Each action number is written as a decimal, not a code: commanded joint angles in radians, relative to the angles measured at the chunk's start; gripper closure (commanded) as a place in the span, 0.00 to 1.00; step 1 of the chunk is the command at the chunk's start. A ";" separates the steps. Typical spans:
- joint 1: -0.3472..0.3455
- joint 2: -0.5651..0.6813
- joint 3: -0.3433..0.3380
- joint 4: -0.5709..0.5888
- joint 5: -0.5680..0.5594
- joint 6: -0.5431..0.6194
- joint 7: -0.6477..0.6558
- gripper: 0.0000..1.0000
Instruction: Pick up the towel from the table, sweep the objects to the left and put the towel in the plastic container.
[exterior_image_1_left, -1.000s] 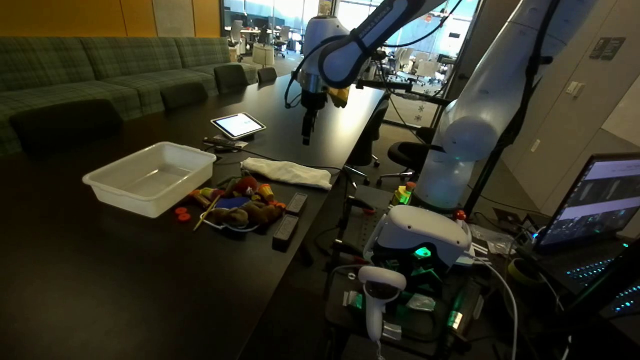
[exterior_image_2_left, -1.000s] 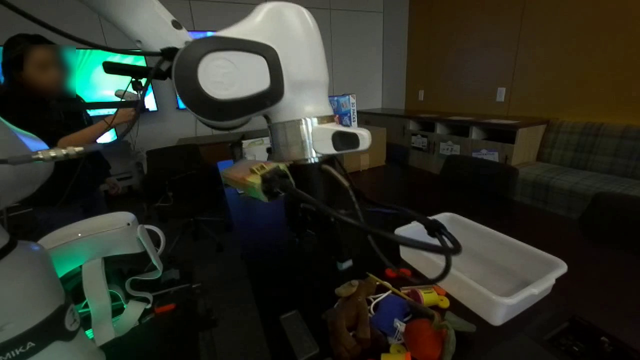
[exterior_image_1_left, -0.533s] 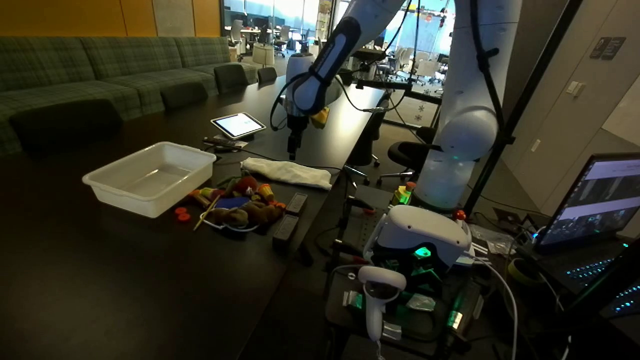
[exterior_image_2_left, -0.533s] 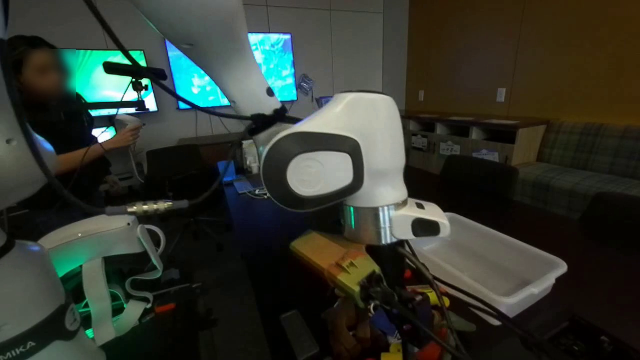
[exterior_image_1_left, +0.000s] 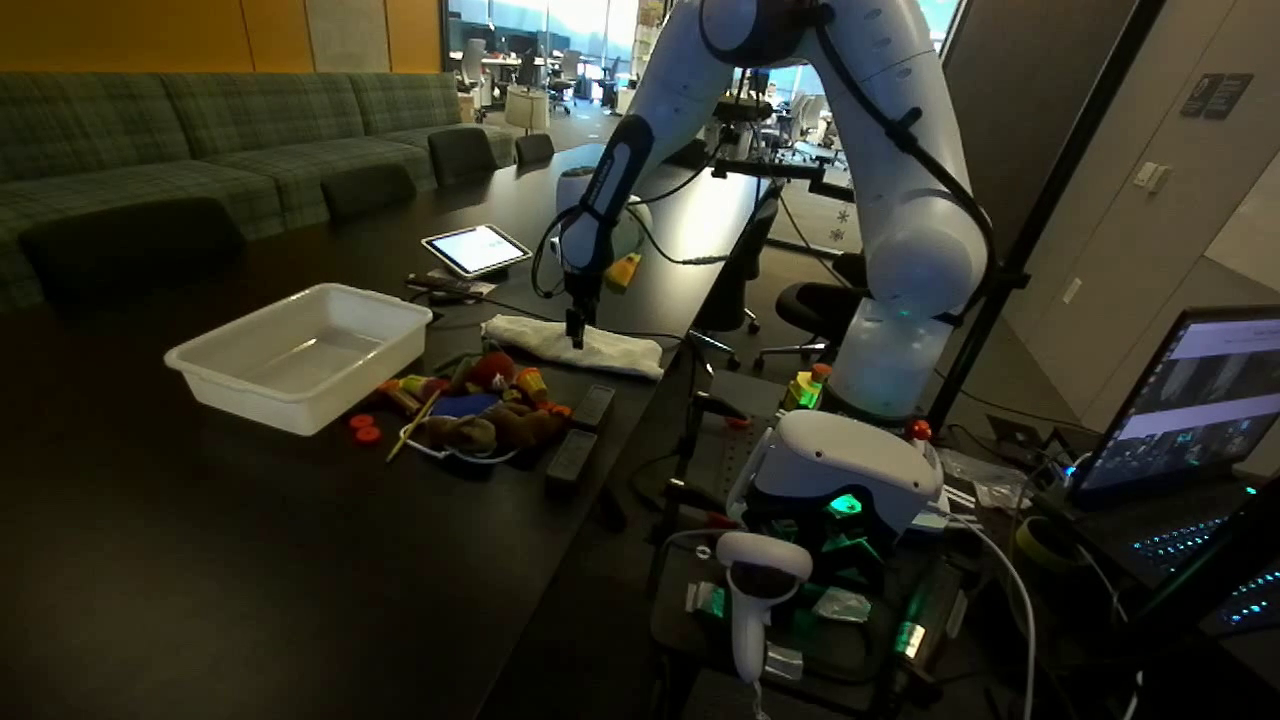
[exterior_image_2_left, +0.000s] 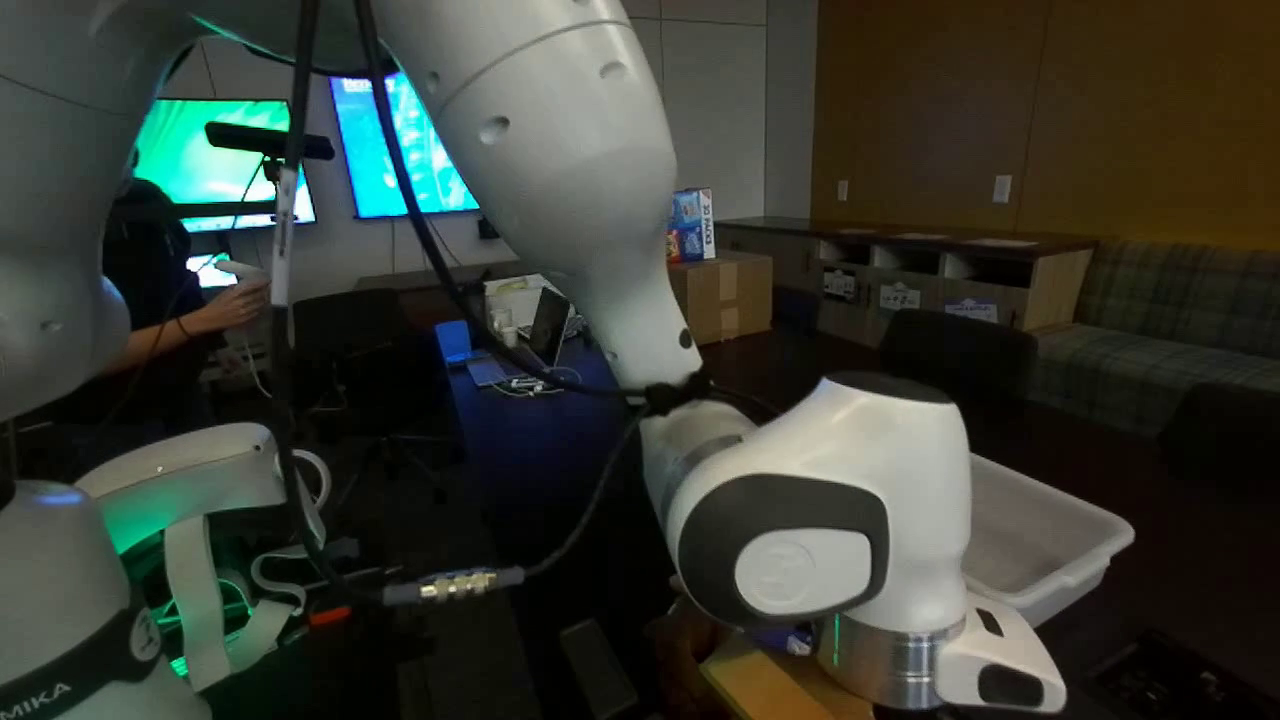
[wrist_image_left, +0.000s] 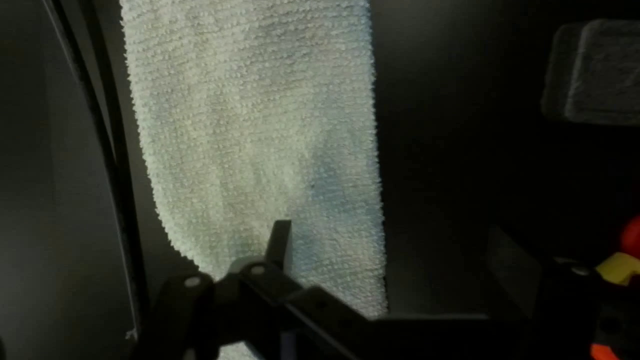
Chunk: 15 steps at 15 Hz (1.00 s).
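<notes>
Black table (exterior_image_1_left: 300, 580), cut off at its near end, bears the towel (exterior_image_1_left: 620, 352), one end near the arm-side edge. Over the towel the gripper (wrist_image_left: 392, 235) stands spread; contact is unclear. Dark table shows between towel and grey block (wrist_image_left: 602, 72). In an exterior view the arm (exterior_image_2_left: 890, 470) hides part of the plastic container (exterior_image_2_left: 1040, 520).

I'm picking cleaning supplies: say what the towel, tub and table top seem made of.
Towel: matte terry, perhaps cotton; tiny loops show in the wrist view.
Tub: likely moulded plastic, satin; milky white with faint highlights.
Table top: smooth, dark, with glare toward its far end; laminate or varnished wood, unclear.
</notes>
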<state>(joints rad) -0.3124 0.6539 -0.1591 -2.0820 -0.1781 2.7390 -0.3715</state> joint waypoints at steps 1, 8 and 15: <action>-0.075 0.122 0.042 0.152 0.030 -0.029 -0.033 0.00; -0.169 0.251 0.097 0.307 0.067 -0.101 -0.062 0.00; -0.168 0.341 0.070 0.409 0.061 -0.128 -0.042 0.00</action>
<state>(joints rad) -0.4793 0.9453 -0.0807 -1.7428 -0.1308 2.6303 -0.4069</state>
